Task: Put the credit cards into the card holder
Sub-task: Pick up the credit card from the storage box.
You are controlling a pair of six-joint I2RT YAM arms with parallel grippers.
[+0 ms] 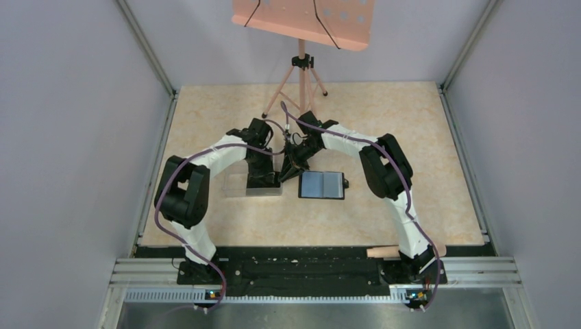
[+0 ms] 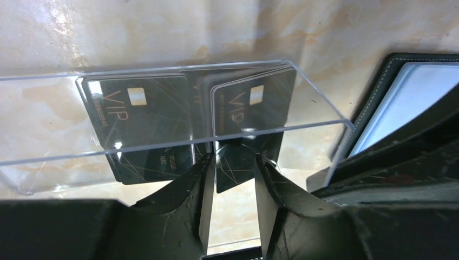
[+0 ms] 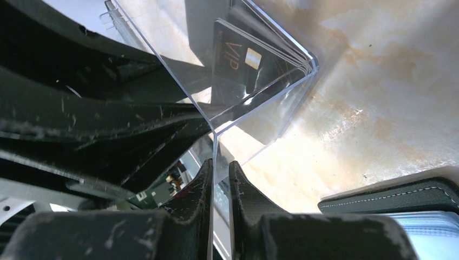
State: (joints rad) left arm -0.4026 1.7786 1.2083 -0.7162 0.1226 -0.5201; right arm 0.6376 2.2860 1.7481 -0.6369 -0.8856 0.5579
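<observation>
Several black credit cards marked VIP stand inside a clear plastic box (image 2: pixel 65 116): one leans at the left (image 2: pixel 138 124), a small stack leans at the right (image 2: pixel 246 103). My left gripper (image 2: pixel 233 160) is open inside the box, its fingertips either side of the stack's lower corner, with gaps showing. My right gripper (image 3: pixel 219 162) is shut on the box's end wall (image 3: pixel 254 108). The card holder (image 1: pixel 320 184) lies open on the table just right of the box (image 1: pixel 236 185), bluish-grey pockets up. Its edge shows in both wrist views (image 2: pixel 400 103) (image 3: pixel 389 197).
A pink music stand (image 1: pixel 301 20) on a tripod (image 1: pixel 301 82) stands at the table's back. A wooden stick (image 1: pixel 390 251) lies by the right arm's base. Grey walls close in the table on the left, right and back.
</observation>
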